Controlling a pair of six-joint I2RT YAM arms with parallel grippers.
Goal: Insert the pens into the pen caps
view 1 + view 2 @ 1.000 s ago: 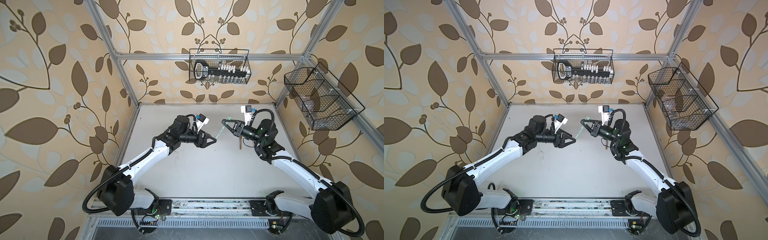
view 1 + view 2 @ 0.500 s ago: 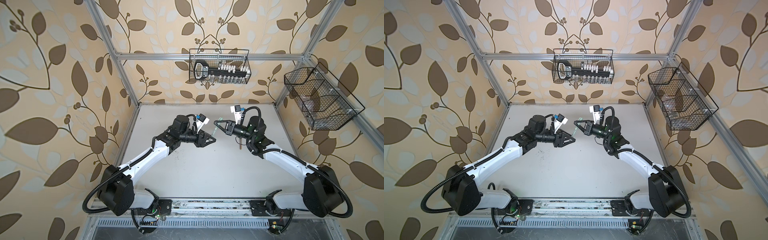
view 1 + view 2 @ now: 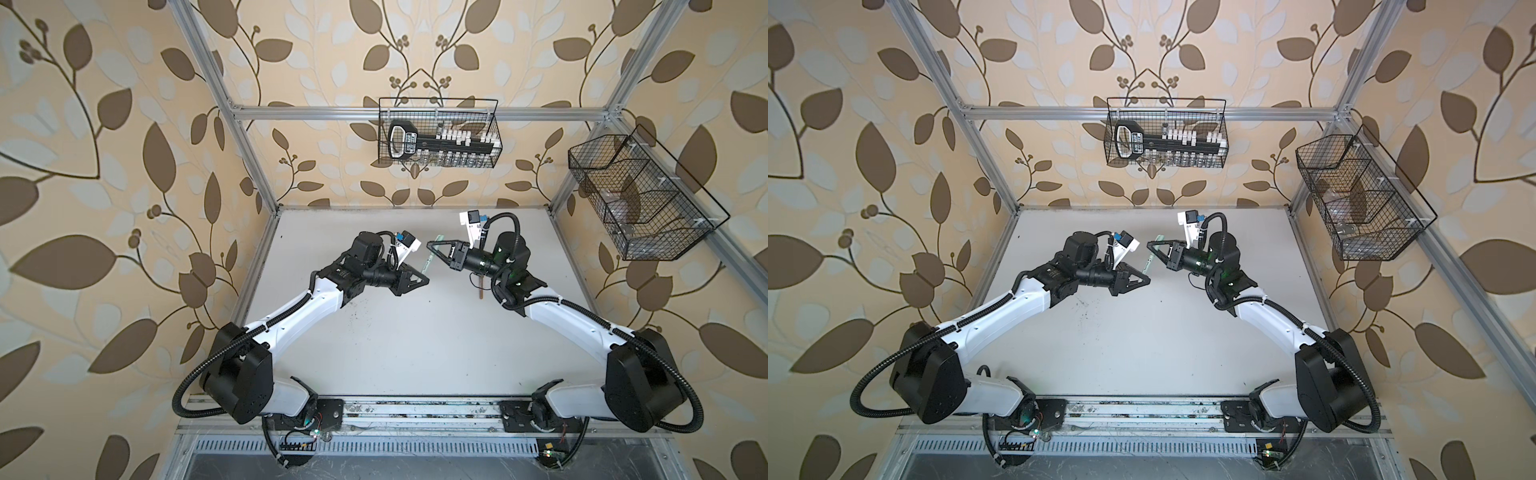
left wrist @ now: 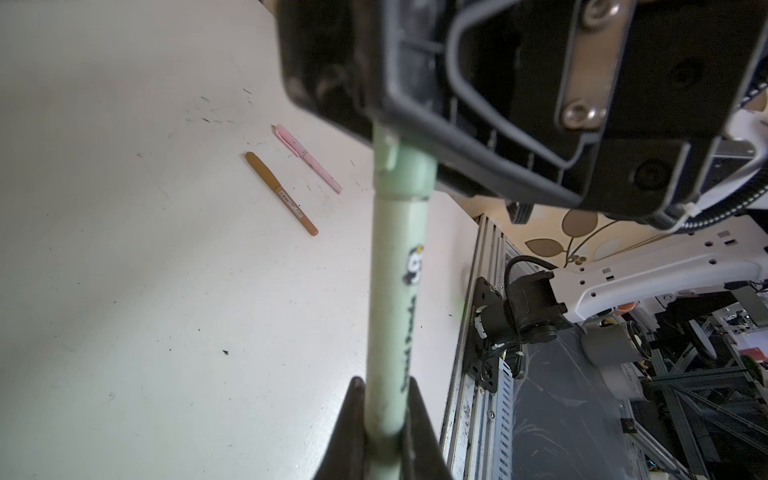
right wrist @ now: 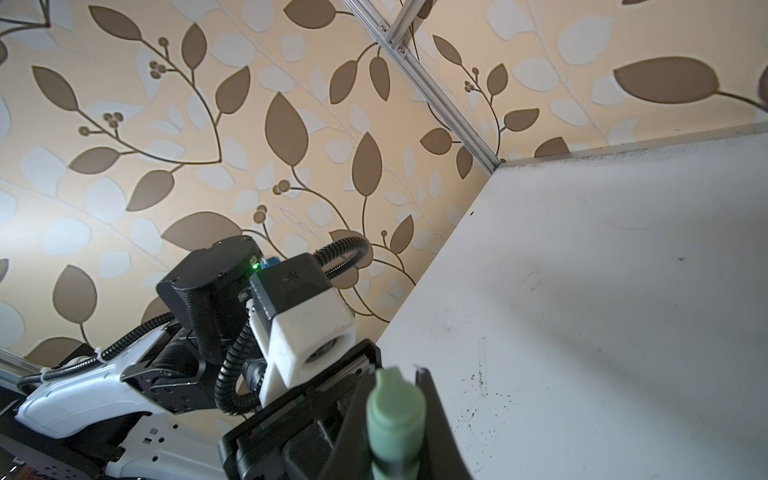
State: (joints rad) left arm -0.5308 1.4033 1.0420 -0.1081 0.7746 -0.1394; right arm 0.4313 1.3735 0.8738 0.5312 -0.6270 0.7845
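- Table (image 3: 415, 340): open white room at the middle and near side.
- Left gripper (image 3: 424, 281): clamped on the barrel's near end.
- Right gripper (image 3: 430, 246): clamped on the cap end, just beyond.
- Green pen (image 4: 392, 291): in mid-air over the far centre, its long axis running from gripper to gripper.
- Brown pen (image 4: 280, 193), pink pen (image 4: 307, 158): lying on the right, seemingly capped.
- Green cap (image 4: 405, 176): looks seated, so any final push should go straight along the axis.

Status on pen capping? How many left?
Done: pink pen and brown pen lie capped on the table. In hand: green pen, left gripper shut on its barrel, right gripper shut on its green cap, which looks pushed on. Left: confirm the seat, then set it down.
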